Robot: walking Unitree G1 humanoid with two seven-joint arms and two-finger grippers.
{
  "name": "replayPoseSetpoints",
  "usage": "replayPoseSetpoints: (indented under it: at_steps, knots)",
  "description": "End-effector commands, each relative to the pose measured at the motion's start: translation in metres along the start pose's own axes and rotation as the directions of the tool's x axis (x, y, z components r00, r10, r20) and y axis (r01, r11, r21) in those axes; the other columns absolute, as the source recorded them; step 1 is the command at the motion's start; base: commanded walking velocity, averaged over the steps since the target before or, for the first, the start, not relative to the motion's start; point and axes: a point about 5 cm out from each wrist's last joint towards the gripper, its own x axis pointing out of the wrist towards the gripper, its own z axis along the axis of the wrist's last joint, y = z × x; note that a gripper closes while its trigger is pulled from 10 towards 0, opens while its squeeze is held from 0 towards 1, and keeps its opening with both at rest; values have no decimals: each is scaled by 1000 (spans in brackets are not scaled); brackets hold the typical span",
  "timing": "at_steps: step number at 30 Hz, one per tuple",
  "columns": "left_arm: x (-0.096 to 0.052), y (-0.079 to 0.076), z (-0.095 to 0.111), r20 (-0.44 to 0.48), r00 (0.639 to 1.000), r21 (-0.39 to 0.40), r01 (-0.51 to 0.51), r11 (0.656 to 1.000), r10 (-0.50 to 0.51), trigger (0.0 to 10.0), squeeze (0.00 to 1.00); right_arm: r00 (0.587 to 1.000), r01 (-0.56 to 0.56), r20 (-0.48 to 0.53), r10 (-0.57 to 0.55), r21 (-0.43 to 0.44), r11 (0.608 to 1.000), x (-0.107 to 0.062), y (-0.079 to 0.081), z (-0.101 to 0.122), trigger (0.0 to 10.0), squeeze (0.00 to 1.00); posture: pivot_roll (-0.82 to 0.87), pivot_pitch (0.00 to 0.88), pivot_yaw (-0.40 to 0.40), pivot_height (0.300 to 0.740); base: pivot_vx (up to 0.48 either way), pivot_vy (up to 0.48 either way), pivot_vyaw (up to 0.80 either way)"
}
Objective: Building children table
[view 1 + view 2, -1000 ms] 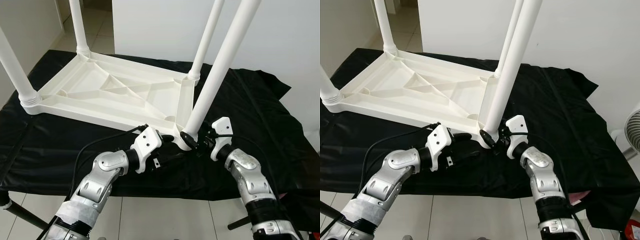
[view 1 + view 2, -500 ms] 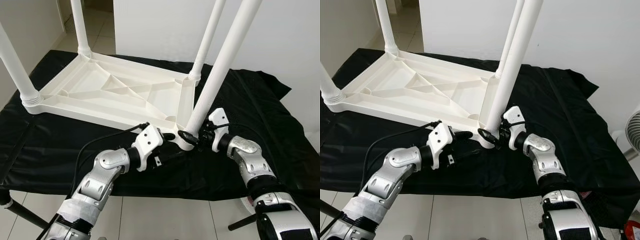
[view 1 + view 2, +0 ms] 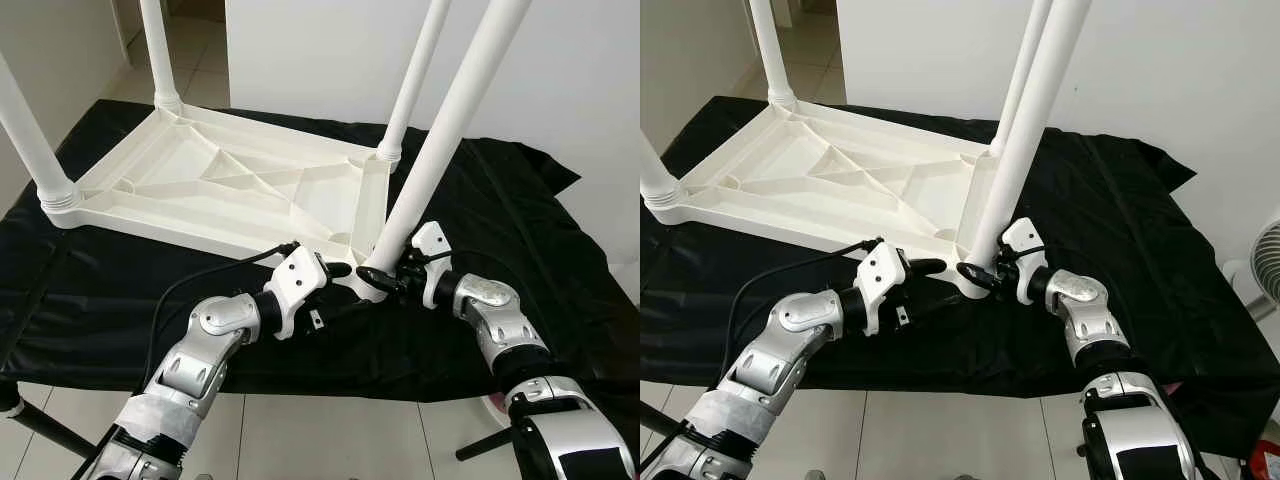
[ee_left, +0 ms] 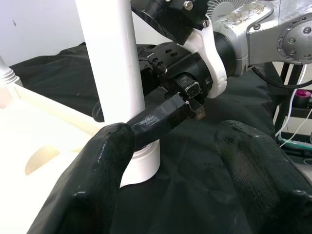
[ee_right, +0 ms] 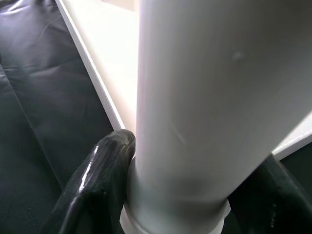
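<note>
On the black-draped desk (image 3: pixel 520 210) lies the upturned children's table (image 3: pixel 230 190) — right gripper (image 3: pixel 378 281) clamped around its near leg (image 3: pixel 425 180), left gripper (image 3: pixel 335 285) spread beside the base. A skewed twist could cross-thread the socket.

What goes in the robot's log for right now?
right gripper clamps near table leg at its base | left gripper open beside it | table top upside down

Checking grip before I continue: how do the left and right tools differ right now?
The right tool is clamped around the base of the near white leg; the left tool is open beside that leg, holding nothing. The right reaches in from the right, the left from the left. Both sit low at the tabletop corner.
</note>
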Motion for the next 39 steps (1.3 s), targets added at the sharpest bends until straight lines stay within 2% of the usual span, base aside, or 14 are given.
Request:
replayPoseSetpoints:
  at_steps: [1,6,14,16,20,23,24,25,26,32,33,35,36,39]
  knots:
    - [1,-2,-3,-7,1000,-13,-13,1000,13,10000,0,999,30,33,-30,11,1000,2,3,0,10000,0,-7,0,-103,740,0,0,0]
    - [0,-2,-4,-12,1000,-15,-14,1000,13,10000,0,978,198,55,-201,50,979,3,1,3,10000,0,-11,0,-103,740,0,0,0]
    - [1,-4,-5,-13,1000,-19,-8,1000,7,10000,0,939,327,73,-337,116,938,6,13,7,10000,0,-16,0,-104,740,0,0,0]
    - [1,-4,-5,-13,1000,-19,-6,1000,6,10000,0,919,376,68,-389,145,915,8,18,7,10000,0,-17,0,-103,740,0,0,0]
    - [2,-3,-4,-11,1000,-18,-2,1000,2,10000,0,811,567,37,-584,197,800,12,38,6,10000,0,-20,0,-103,740,0,0,0]
    - [2,-4,-4,-12,1000,-17,0,1000,0,10000,0,775,617,24,-632,189,764,13,44,6,10000,0,-19,0,-107,740,0,0,0]
    - [1,-3,-5,-13,1000,-15,0,1000,-1,10000,0,734,665,14,-679,191,722,13,48,7,10000,0,-19,0,-106,740,0,0,0]
    - [1,-3,-5,-13,1000,-15,0,1000,-1,10000,0,734,665,14,-679,191,722,13,48,7,10000,0,-19,0,-106,740,0,0,0]
    - [1,-3,-5,-14,1000,-14,-1,1000,0,10000,0,699,700,0,-716,210,683,13,52,6,10000,0,-15,0,-111,740,0,0,0]
    - [0,-1,-4,-14,1000,-13,-8,1000,8,10000,0,674,719,5,-739,224,658,12,53,10,10000,0,-15,0,-112,740,0,0,0]
    - [0,0,-4,-14,1000,-13,-11,1000,10,10000,0,672,717,29,-740,223,660,9,49,13,10000,173,-21,0,-113,740,0,0,0]
    - [0,0,-4,-14,1000,-13,-11,1000,10,10000,0,672,717,29,-740,223,660,9,49,13,10000,173,-21,0,-113,740,0,0,0]
    - [0,0,-4,-13,1000,-12,-12,1000,12,10000,0,673,713,50,-738,217,666,5,45,17,10000,1000,-22,0,-113,740,0,0,0]
    - [1,1,-4,-10,1000,-10,-14,1000,13,10000,0,703,672,100,-704,231,703,-1,39,23,10000,1000,-23,0,-115,740,0,0,0]
